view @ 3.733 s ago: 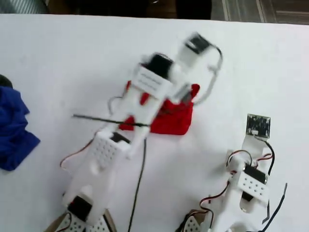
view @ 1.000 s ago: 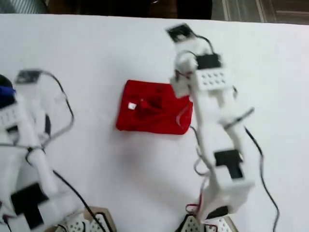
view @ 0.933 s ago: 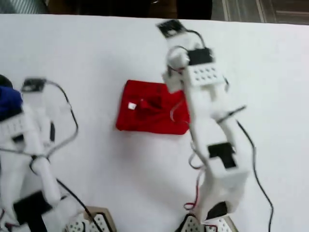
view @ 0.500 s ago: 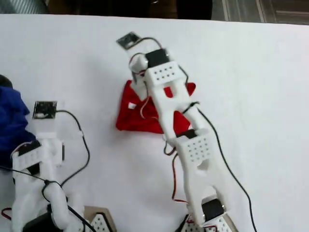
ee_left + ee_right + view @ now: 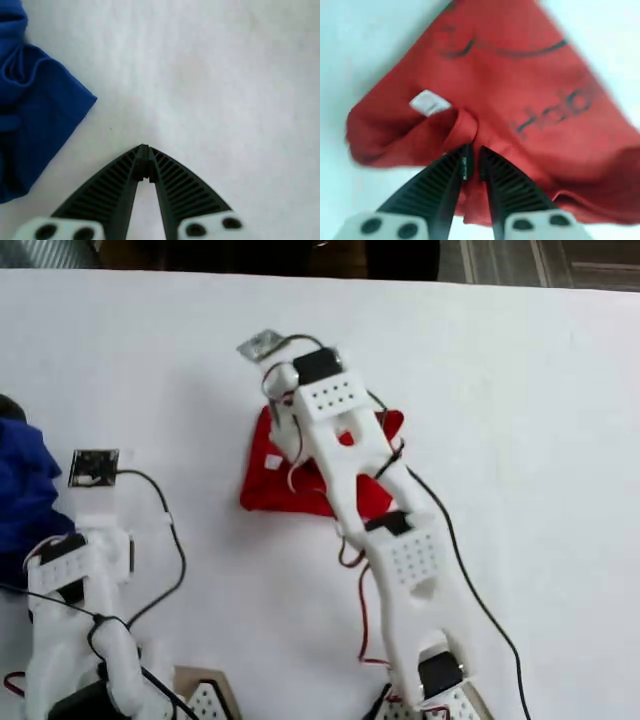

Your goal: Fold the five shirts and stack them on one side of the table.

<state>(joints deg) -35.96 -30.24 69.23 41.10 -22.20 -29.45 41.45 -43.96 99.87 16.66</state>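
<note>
Blue shirt (image 5: pixel 22 500) lay at the bench's (image 5: pixel 540 380) left edge. Left pincer (image 5: pixel 145 172) beside it was closed, w/ nothing in it. Red shirt (image 5: pixel 262 490) lay mid-bench; right pincer (image 5: pixel 471 160) was pinching its fold. Lots of bare room on right.

White table (image 5: pixel 540 390), plain blue shirt (image 5: pixel 25 495), red shirt (image 5: pixel 264 490) with dark lettering and a white tag (image 5: pixel 430 104)
</note>
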